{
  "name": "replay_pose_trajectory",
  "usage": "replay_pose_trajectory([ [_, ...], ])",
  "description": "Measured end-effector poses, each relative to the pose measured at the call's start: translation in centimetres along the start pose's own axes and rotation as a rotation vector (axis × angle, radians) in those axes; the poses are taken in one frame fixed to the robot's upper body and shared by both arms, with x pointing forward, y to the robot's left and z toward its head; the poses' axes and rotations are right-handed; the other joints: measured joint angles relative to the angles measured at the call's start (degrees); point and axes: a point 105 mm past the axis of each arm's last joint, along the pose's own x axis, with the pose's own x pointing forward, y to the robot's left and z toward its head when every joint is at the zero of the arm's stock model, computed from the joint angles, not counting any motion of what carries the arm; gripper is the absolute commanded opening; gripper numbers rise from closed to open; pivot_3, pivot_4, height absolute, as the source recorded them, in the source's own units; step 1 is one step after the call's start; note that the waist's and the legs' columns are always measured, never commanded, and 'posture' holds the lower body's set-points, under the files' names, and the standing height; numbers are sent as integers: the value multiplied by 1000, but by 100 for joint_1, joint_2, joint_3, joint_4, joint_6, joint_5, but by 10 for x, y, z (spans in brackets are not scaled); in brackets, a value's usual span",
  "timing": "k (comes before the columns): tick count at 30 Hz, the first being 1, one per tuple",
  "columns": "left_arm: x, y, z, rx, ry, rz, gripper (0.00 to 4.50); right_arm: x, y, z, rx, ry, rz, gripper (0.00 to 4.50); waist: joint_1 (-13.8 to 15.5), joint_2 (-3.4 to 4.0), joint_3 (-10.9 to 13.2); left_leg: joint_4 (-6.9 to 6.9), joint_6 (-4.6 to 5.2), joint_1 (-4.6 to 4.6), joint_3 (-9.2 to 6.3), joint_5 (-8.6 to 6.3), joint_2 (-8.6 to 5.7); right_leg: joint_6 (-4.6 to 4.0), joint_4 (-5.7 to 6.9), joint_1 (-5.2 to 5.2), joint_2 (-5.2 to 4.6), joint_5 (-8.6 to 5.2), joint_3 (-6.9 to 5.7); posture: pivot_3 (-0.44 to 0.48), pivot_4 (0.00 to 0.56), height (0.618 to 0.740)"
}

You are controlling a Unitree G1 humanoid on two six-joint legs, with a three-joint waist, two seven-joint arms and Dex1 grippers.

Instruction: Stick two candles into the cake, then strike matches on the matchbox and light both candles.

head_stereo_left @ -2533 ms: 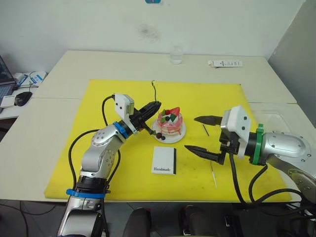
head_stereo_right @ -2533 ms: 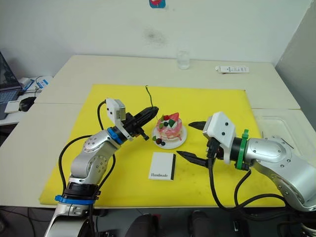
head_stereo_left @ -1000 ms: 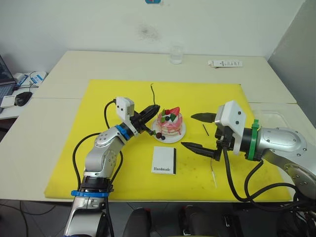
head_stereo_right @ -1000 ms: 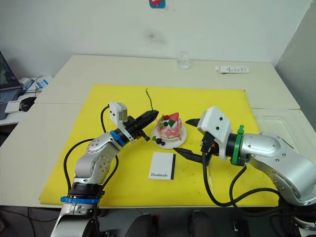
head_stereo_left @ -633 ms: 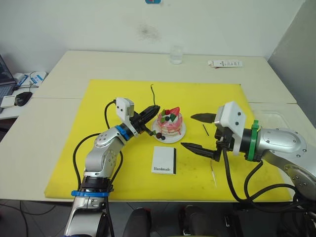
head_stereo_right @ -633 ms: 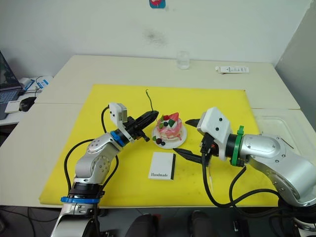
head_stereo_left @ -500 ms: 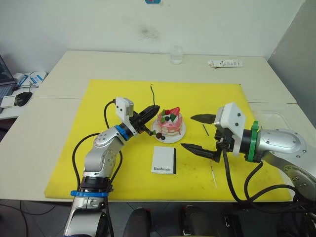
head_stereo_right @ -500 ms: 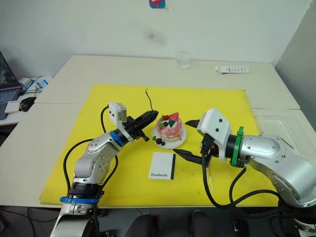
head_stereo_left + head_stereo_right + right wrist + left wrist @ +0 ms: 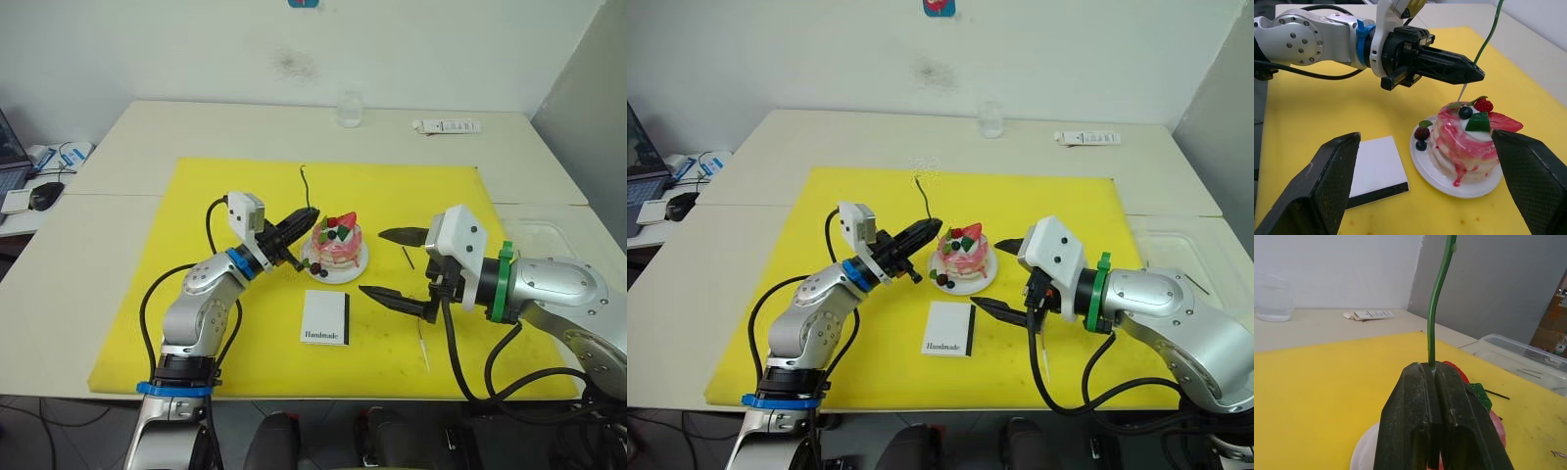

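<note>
The pink cake [image 9: 336, 245] sits on its white plate [image 9: 343, 273] in the middle of the yellow mat. My left gripper [image 9: 311, 211] is shut on the green candle [image 9: 1437, 298], holding it upright just left of the cake. The candle's white lower end [image 9: 1463, 93] reaches down to the cake's top. My right gripper [image 9: 372, 261] stands open to the right of the cake, nothing between its fingers [image 9: 1334, 178]. The matchbox [image 9: 325, 317] lies in front of the plate. The other candle [image 9: 423, 343] and a match [image 9: 407, 257] lie on the mat near the right gripper.
A glass [image 9: 350, 108] and a white box [image 9: 447, 125] stand at the table's far edge. A clear plastic tray [image 9: 549, 238] is at the right. A mouse [image 9: 44, 194] lies on the left side table. The yellow mat [image 9: 176, 333] is bare in front left.
The right gripper has shifted slightly left toward the cake, still open. The left gripper, still holding the green candle, has barely moved.
</note>
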Motion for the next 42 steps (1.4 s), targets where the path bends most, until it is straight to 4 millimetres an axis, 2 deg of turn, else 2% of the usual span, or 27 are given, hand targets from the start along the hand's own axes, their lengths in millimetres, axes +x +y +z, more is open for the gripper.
replay_pose_trajectory([
  [7,0,2,-5,6,3,11,0,0,0,0,1,-3,2,4463,0,0,0,0,0,0,0,0,0,0,0,0,1,0,0,0,150,740],
  [23,3,9,-3,40,-17,41,0,1,1,0,2,-5,2,4463,0,0,0,1,0,1,0,0,0,0,3,0,1,0,-1,0,150,740],
  [34,4,9,-3,42,-30,52,0,1,1,1,2,-5,2,4463,0,0,0,1,0,1,0,0,0,0,3,0,1,0,0,0,150,740],
  [42,5,5,-10,23,-24,56,0,1,1,1,2,-5,3,4463,0,0,0,1,0,0,-1,0,0,0,3,0,1,0,-1,0,150,740],
])
